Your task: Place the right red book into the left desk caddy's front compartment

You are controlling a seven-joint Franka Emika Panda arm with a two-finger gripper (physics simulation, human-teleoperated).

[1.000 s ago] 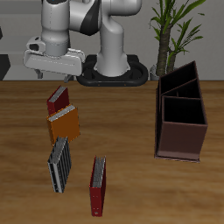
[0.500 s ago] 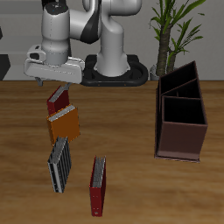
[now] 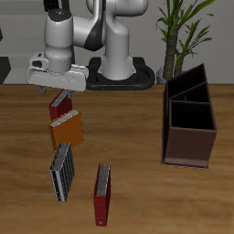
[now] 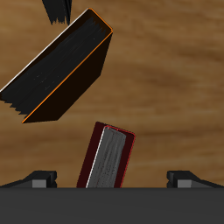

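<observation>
The right red book [image 3: 60,102] is small and bright red, and it stands on the table near the back, just behind the orange book [image 3: 67,130]. My gripper [image 3: 57,89] hangs directly over it, open and empty. In the wrist view the red book [image 4: 105,157] lies between my two spread fingertips [image 4: 39,179], with its pale page edges showing. The left desk caddy [image 3: 187,151] is a dark maroon open box with a partition. It stands across the table, far from the gripper.
Beside the orange book [image 4: 66,66], nearer the front edge, are a grey striped book [image 3: 62,171] and a long dark-red book [image 3: 102,194]. A potted plant [image 3: 183,32] stands behind the caddy. The robot base [image 3: 119,73] is at the back.
My gripper has come down and shifted slightly over the small red book. The books and the caddy have not moved.
</observation>
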